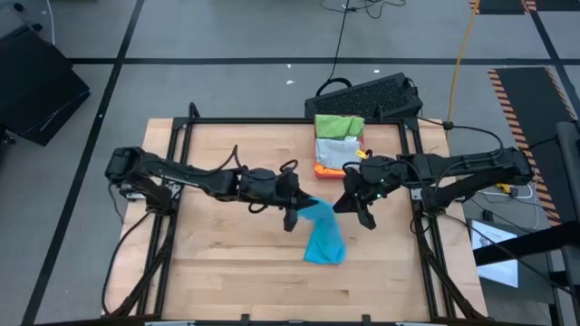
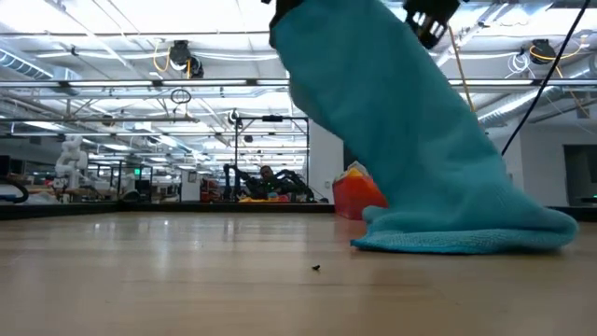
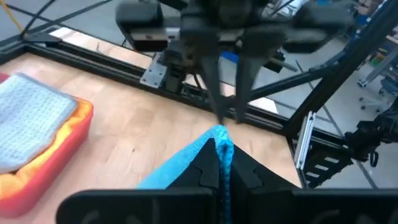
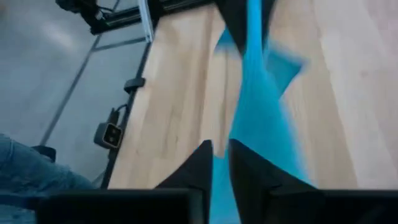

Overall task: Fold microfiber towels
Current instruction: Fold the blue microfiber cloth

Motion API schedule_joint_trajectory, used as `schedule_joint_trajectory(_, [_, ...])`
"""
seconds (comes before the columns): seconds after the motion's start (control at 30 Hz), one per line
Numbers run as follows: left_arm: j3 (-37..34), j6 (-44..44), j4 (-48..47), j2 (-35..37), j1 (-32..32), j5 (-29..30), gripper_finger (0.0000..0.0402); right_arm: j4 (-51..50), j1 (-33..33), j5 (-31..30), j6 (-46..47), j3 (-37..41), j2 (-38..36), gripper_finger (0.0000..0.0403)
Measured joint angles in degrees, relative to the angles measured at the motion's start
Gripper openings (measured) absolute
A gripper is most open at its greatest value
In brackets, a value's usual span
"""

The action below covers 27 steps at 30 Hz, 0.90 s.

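A bright blue microfiber towel [image 1: 323,237] hangs near the table's middle, its lower end bunched on the wood [image 2: 466,233]. My left gripper [image 1: 294,214] is shut on its upper corner. My right gripper [image 1: 355,206] faces the left one from the right, its fingers a narrow gap apart just beyond the towel's raised tip [image 3: 219,132]. Blue cloth shows past that gap in the right wrist view [image 4: 261,106]. Folded towels, bright green [image 1: 339,125], pale grey [image 1: 337,154] and orange, lie stacked in the pink-red tray [image 1: 319,168] at the far side. My left gripper pinches the blue towel's upper corner [image 3: 221,144] between its two fingers, coming nearly level from the table's left. The cloth comes out as a narrow folded ridge between the fingers. The towel hangs slanting below the hold, with its lower end on the table. Whether my right gripper touches the towel, I cannot tell.
The tray of folded towels stands close behind both grippers. A black case [image 1: 372,95] lies beyond the table's far edge. A dark metal frame [image 1: 272,119] runs around the tabletop. Bare wood [image 1: 227,263] stretches over the near left.
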<state>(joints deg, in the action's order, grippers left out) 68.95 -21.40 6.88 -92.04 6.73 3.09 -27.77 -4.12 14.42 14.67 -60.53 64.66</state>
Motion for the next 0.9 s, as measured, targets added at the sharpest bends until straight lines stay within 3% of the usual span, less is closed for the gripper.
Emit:
schedule_joint_trajectory(0.2, [0.1,-1.6,-1.8,2.6,-1.3,0.1,0.0003,-5.4,-0.9,-1.6,5.9,1.5,-0.1,0.0118])
schedule_joint_trajectory(0.53, [0.1,-6.4,-3.9,6.8,-4.1,0.5,0.0004,8.5,-9.8,-13.6,20.1,10.5,0.0,0.0211])
schedule_joint_trajectory(0.73, [0.0,-6.3,-7.0,8.7,-5.5,1.4,0.0003,12.0,-15.5,-24.9,18.2,18.4,-0.1,0.0228])
schedule_joint_trajectory(0.9, [0.0,-6.6,-7.5,9.3,-6.3,-1.1,0.0002,25.9,-15.9,-26.6,20.3,29.7,0.0,0.0228])
